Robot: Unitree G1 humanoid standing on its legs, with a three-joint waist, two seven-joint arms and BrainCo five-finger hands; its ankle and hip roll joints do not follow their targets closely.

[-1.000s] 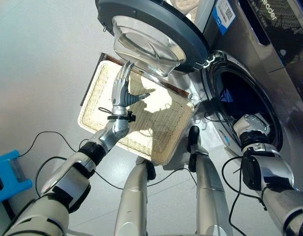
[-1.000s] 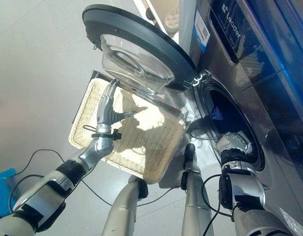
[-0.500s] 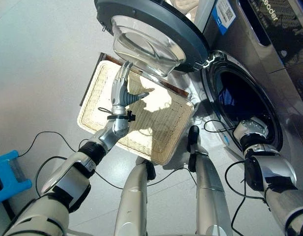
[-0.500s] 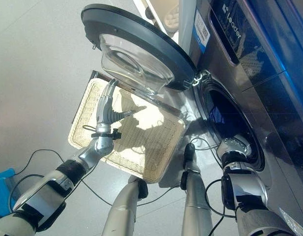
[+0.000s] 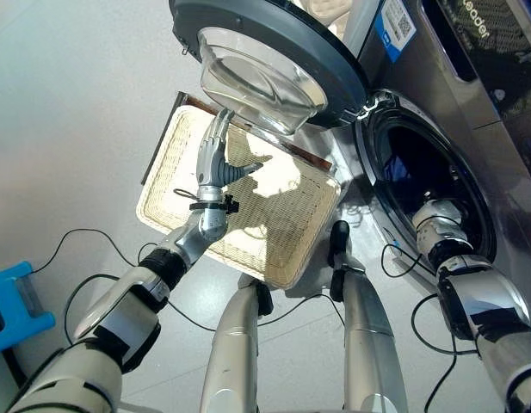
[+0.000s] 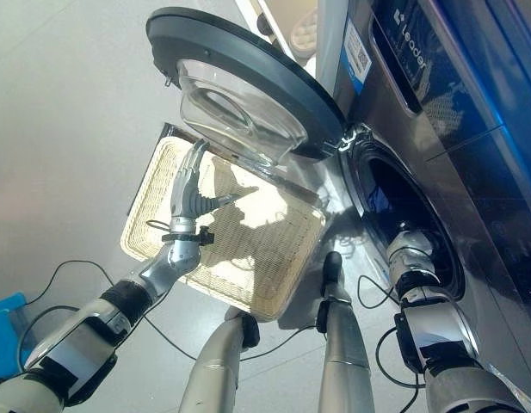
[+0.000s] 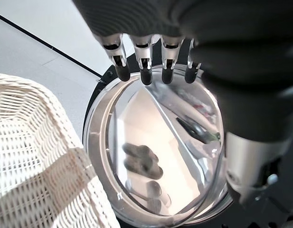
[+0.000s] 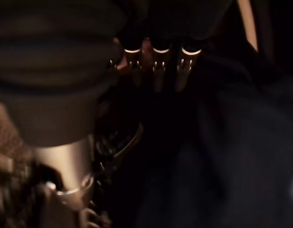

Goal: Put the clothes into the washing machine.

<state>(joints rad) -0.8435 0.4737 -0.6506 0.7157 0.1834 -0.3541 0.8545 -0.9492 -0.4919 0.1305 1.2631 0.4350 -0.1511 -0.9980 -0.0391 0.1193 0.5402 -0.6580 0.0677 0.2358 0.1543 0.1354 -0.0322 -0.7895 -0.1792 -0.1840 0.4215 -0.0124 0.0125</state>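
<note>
In the left eye view, the washing machine [image 5: 472,112] fills the right side of the frame, its round door [image 5: 265,52] swung wide open at the top centre, glass bowl facing down. Below the door lies a shallow wicker basket [image 5: 291,224] on the grey floor [image 5: 67,103]; the basket's far edge shows just below the door glass. The left hand [image 5: 215,159] stands over the basket at centre left, fingers straight and pointing up toward the door glass, thumb stuck out sideways, holding nothing. At the lower right the right arm runs into the dark drum opening [image 5: 420,172]; the wrist sits at the rim and the hand beyond it is lost in the dark. A blue box [image 5: 15,305] is cut off at the lower left edge.

The right eye view shows the same layout, with a faint bluish patch deep inside the drum.

In the left wrist view, the left hand's straight fingers [image 7: 145,57] hang at the top, just before the door glass, with the basket's woven wall at the lower left.

The right wrist view is very dark: the right hand [image 8: 155,61] sits at top centre, fingers pointing into the drum above dim dark blue clothes [image 8: 231,142] in the lower right. Whether those fingers grip any cloth cannot be made out.
</note>
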